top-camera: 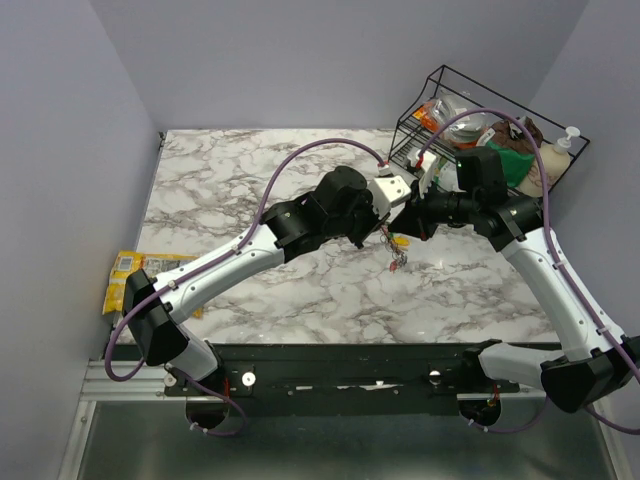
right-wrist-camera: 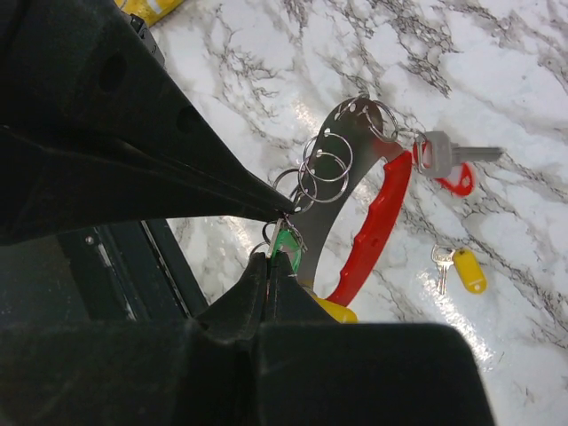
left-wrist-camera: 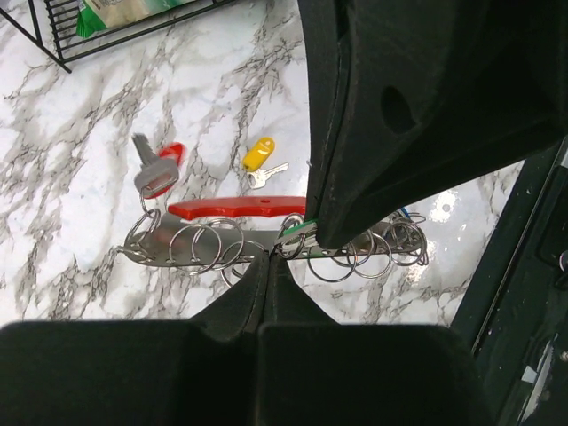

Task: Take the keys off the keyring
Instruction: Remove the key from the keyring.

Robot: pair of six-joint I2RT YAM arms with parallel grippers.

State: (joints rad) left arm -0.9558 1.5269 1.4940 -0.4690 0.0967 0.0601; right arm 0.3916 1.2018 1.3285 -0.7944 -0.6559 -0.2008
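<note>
1. From above, both arms meet over the middle of the marble table (top-camera: pixel 250 180). The keyring (top-camera: pixel 394 256) is only a small dark tangle hanging just under where they meet, and its parts cannot be told apart there.
2. At the left wrist, the left gripper (left-wrist-camera: pixel 269 259) has its fingers pressed together on the keyring's grey strip. The other arm's black bulk covers the upper right of that view.
3. At the right wrist, the right gripper (right-wrist-camera: pixel 269 264) is clenched with a green key (right-wrist-camera: pixel 286 253) at its tip. The left arm's black bulk blocks the upper left.
4. Seen close, the keyring is a curved loop. One side is a bright red bar, and the other is a grey metal strip punched with holes that carry many wire split rings.
5. A red-tagged key (left-wrist-camera: pixel 155 173) with a grey head hangs from one end of the strip.
6. A yellow key (left-wrist-camera: pixel 259 153) lies loose on the table, apart from the keyring. Only the wrist views show it clearly.
7. Only the top view shows the whole yellow packet (top-camera: pixel 130 275) at the table's left edge and the wire basket (top-camera: pixel 450 105) at the far right corner.
8. In the left wrist view the strip's far end shows past the other arm's fingertips. In the right wrist view a yellow piece under the red bar's lower end is half hidden by the fingers, and I cannot tell whether it is on a ring.
</note>
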